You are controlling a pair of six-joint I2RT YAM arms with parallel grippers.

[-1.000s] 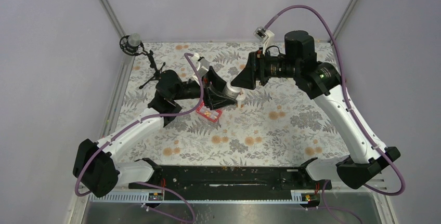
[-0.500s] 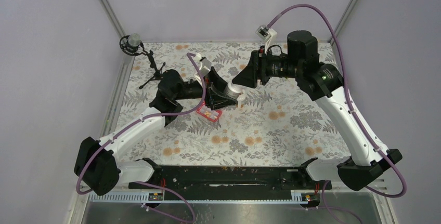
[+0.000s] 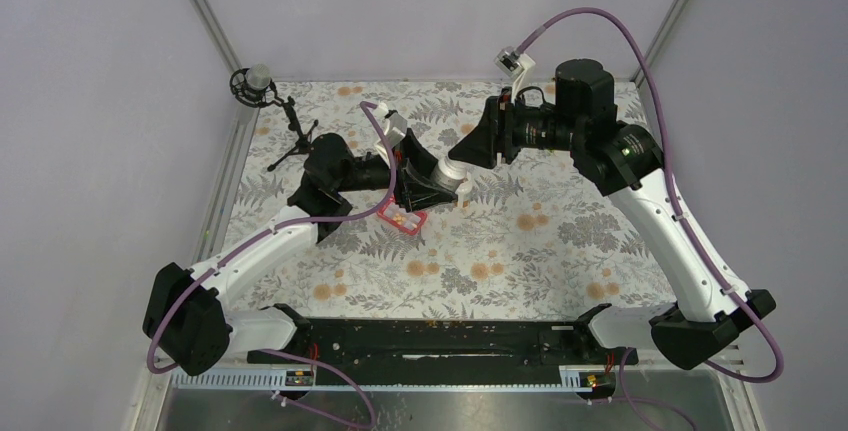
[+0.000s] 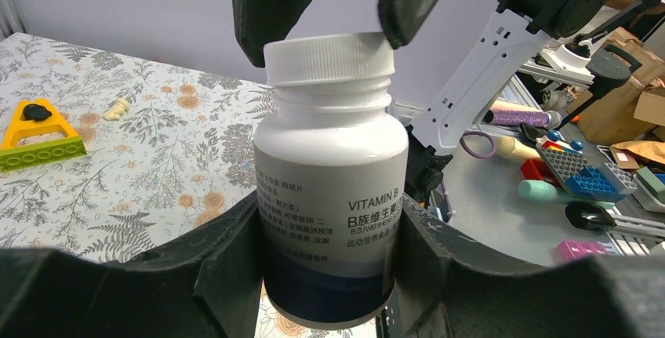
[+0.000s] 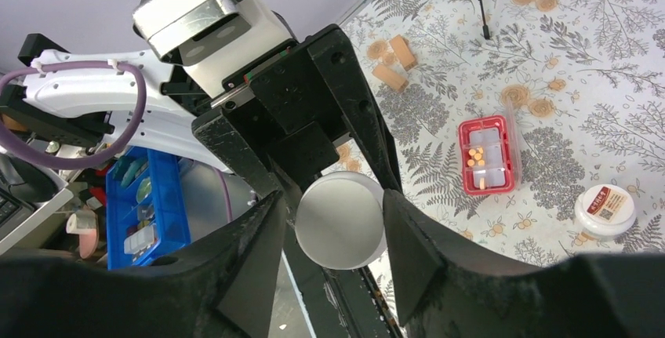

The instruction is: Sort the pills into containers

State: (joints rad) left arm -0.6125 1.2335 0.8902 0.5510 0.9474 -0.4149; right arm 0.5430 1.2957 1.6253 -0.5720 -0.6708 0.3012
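Note:
My left gripper [image 4: 329, 275] is shut on the body of a white vitamin bottle [image 4: 329, 189] and holds it above the cloth. The bottle's white cap [image 5: 339, 219] sits between the fingers of my right gripper [image 5: 333, 220], which straddles it with a small gap on one side. In the top view the two grippers meet at the bottle [image 3: 452, 173]. The red-pink pill tray [image 5: 490, 158] lies on the cloth below, also in the top view [image 3: 402, 218]. A few orange pills [image 5: 473, 158] lie in one compartment.
A second white bottle [image 5: 604, 211] stands on the cloth near the tray. A yellow wedge tool [image 4: 39, 138] and wooden blocks [image 5: 392, 63] lie further off. A small black tripod [image 3: 295, 136] stands at the back left.
My right arm has barely moved from the bottle. My left gripper keeps its hold on the bottle and has barely moved.

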